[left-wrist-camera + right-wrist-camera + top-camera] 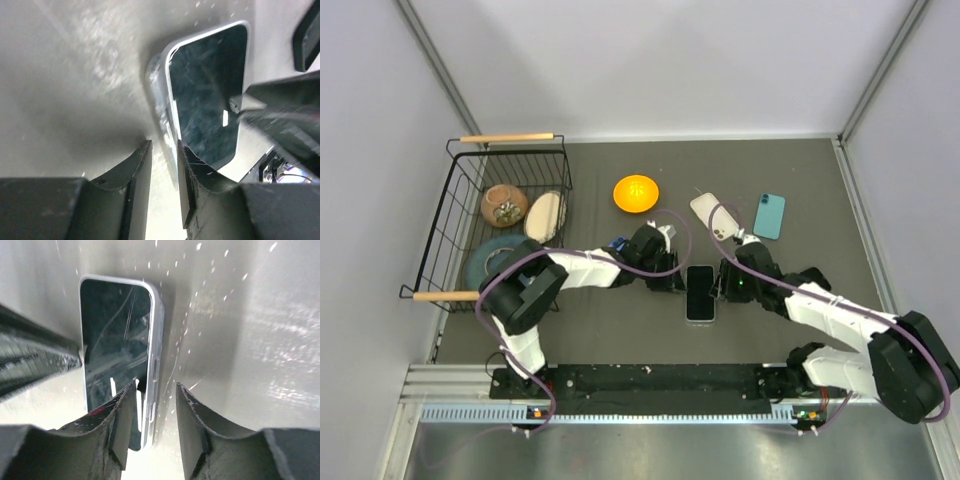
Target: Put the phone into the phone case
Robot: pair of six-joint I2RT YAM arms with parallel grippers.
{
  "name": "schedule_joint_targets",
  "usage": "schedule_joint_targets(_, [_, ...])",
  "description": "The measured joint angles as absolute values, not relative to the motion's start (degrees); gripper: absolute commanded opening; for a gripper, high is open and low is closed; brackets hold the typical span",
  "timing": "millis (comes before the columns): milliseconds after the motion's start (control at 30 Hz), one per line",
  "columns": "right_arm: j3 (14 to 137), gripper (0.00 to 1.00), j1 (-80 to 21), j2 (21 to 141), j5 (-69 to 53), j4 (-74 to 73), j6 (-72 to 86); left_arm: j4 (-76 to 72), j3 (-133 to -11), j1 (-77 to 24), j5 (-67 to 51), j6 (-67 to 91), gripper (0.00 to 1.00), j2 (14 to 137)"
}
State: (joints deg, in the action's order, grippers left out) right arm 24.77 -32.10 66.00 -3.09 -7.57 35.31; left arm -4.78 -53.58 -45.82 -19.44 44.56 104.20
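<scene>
The phone [700, 292] lies flat and face up on the table between both arms, its black screen [210, 95] framed by the pale clear rim of the phone case [159, 95]. My left gripper [670, 280] stands at its left side. In its wrist view the left gripper [164, 147] is open, with the case's side edge in the gap and one finger [192, 170] over the phone's side. My right gripper [725, 285] is at the phone's right side. It [155, 387] is open and straddles the case's side edge [154, 365] without pinching it.
A black wire basket [450, 215] with several round items stands at the left. An orange dish [636, 193], a beige-backed phone [708, 212] and a teal-backed phone [769, 216] lie behind the arms. Each wrist view shows the other arm close by [280, 115] [35, 360].
</scene>
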Motion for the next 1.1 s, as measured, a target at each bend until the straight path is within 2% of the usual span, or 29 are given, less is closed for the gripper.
schedule_joint_targets(33, [26.0, 0.33, -32.1, 65.6, -1.9, -9.4, 34.5, -4.5, -52.3, -45.8, -18.4, 44.1, 0.21, 103.2])
schedule_joint_targets(67, [27.5, 0.28, -32.1, 65.3, -0.5, -11.1, 33.8, -4.1, -51.3, -45.9, -18.0, 44.0, 0.11, 102.3])
schedule_joint_targets(133, [31.3, 0.20, -31.9, 65.0, 1.7, -13.1, 32.4, -3.4, -48.6, -46.3, -16.6, 43.2, 0.00, 99.7])
schedule_joint_targets(233, [36.4, 0.01, -31.5, 65.6, 4.1, -13.3, 30.3, -2.7, -45.3, -48.0, -15.1, 42.1, 0.00, 95.9])
schedule_joint_targets(267, [38.3, 0.00, -31.3, 66.5, 5.0, -13.3, 29.7, -2.7, -44.3, -49.2, -14.6, 41.8, 0.00, 94.6])
schedule_joint_targets(700, [50.2, 0.00, -29.4, 88.0, 6.4, -12.8, 24.6, -9.1, -42.1, -64.8, -12.6, 41.8, 0.00, 91.2])
schedule_joint_targets(1100, [48.8, 0.00, -28.9, 89.9, 1.4, -9.3, 25.5, -14.7, -42.5, -67.3, -12.5, 42.0, 0.00, 98.8])
